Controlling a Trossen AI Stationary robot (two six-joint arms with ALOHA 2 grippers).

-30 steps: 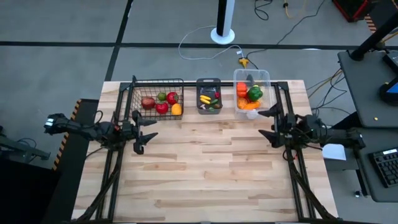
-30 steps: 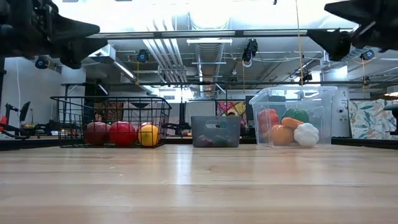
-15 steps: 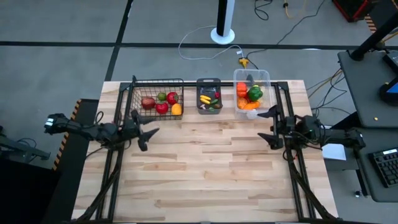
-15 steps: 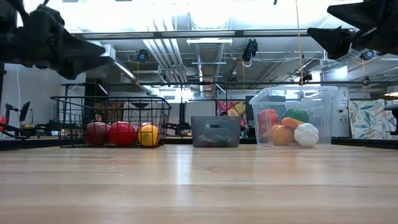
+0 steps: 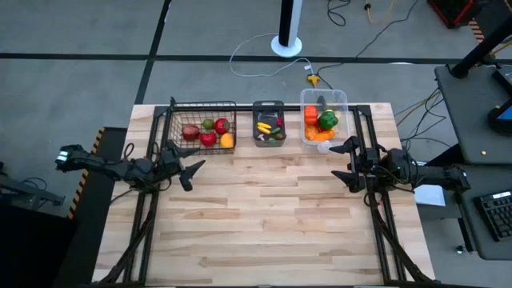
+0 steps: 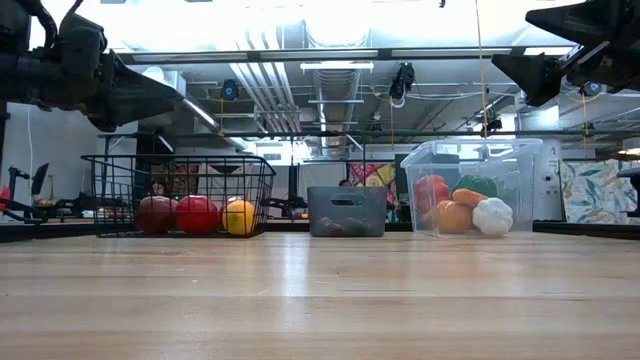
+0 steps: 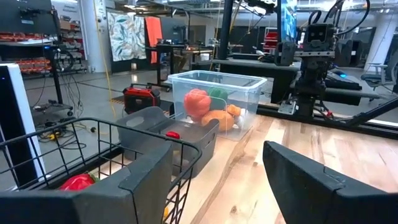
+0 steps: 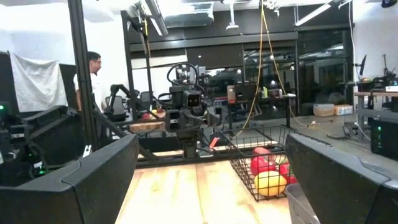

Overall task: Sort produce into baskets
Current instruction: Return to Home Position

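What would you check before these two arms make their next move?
1. Left gripper open and holding nothing: ok.
2. Right gripper open and holding nothing: ok.
3. Both held well above the tabletop: ok.
4. Nothing loose lying on the table: ok.
5. Fruit and vegetables all inside the wire basket, grey bin or clear tub: ok.
6. Person beyond the table far enough from the arms: ok.

This is a robotics lab. Exposed ducts [image 6: 300, 85] run overhead. Cables [image 5: 233, 60] trail across the grey floor [image 5: 80, 32], and a keyboard [image 5: 498, 216] sits beside the surface [image 5: 272, 216].
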